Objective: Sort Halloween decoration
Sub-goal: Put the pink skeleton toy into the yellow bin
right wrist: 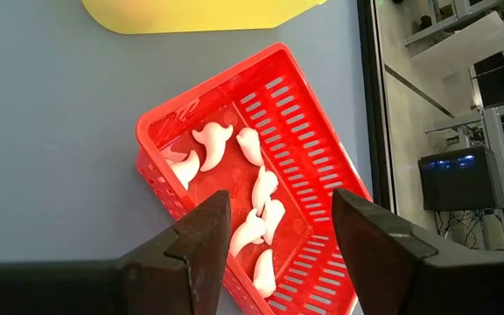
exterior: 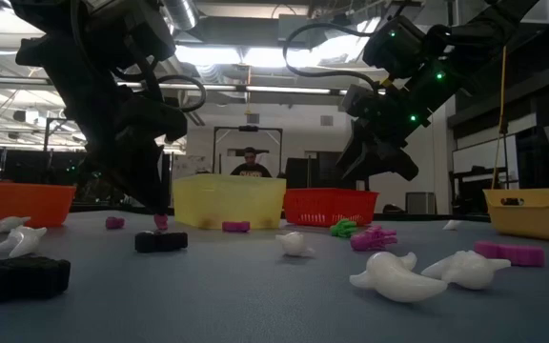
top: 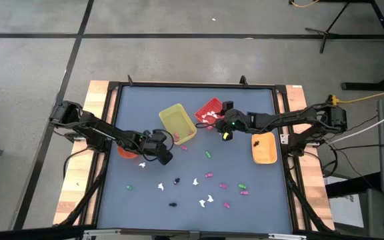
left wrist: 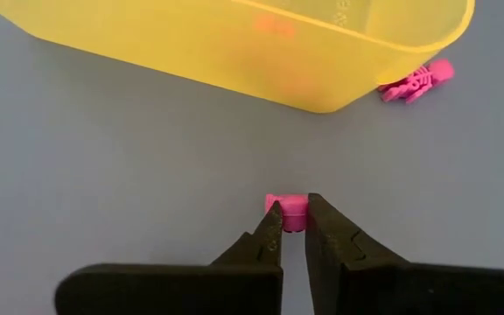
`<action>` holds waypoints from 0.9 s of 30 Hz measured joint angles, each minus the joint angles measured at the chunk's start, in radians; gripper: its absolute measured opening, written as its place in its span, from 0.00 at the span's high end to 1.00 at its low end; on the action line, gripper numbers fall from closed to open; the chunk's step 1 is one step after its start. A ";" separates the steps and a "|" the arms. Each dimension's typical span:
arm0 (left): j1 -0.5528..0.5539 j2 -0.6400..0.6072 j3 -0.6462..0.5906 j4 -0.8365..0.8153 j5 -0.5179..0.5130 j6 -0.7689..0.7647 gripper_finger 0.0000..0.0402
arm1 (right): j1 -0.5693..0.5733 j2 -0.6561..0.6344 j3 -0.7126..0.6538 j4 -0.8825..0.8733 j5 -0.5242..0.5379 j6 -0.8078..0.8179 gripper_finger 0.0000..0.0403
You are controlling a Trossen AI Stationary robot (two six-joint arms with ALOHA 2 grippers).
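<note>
the left gripper [left wrist: 291,229] is pinching a small pink trinket [left wrist: 289,210] on the table at lower centre of the left wrist frame, just below the yellow bin [left wrist: 261,48]. the right gripper [right wrist: 280,229] is hovering with jaws spread over the red basket [right wrist: 318,114], which is holding white trinkets [right wrist: 210,144]. more trinkets are lying scattered at lower centre of the high frame [top: 209,177].

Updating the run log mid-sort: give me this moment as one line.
left gripper: shut on pink trinket, on table beside yellow bin | right gripper: open, empty, above red basket holding white trinkets
</note>
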 joint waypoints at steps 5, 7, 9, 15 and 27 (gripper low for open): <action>0.000 -0.001 0.000 0.000 0.003 0.000 0.98 | 0.000 0.000 0.000 0.000 0.000 0.000 0.51; 0.000 -0.005 0.000 -0.001 0.007 0.000 0.98 | 0.000 0.000 0.000 0.000 0.000 0.000 0.51; 0.000 -0.011 0.001 -0.002 0.012 0.001 0.98 | 0.000 0.000 0.000 0.000 0.000 0.000 0.51; 0.000 -0.059 0.044 -0.004 0.028 0.003 0.98 | 0.002 0.000 0.000 -0.001 0.003 0.000 0.51; 0.017 -0.115 0.237 -0.002 -0.002 0.227 0.97 | 0.091 0.000 0.107 -0.131 0.263 -0.029 0.51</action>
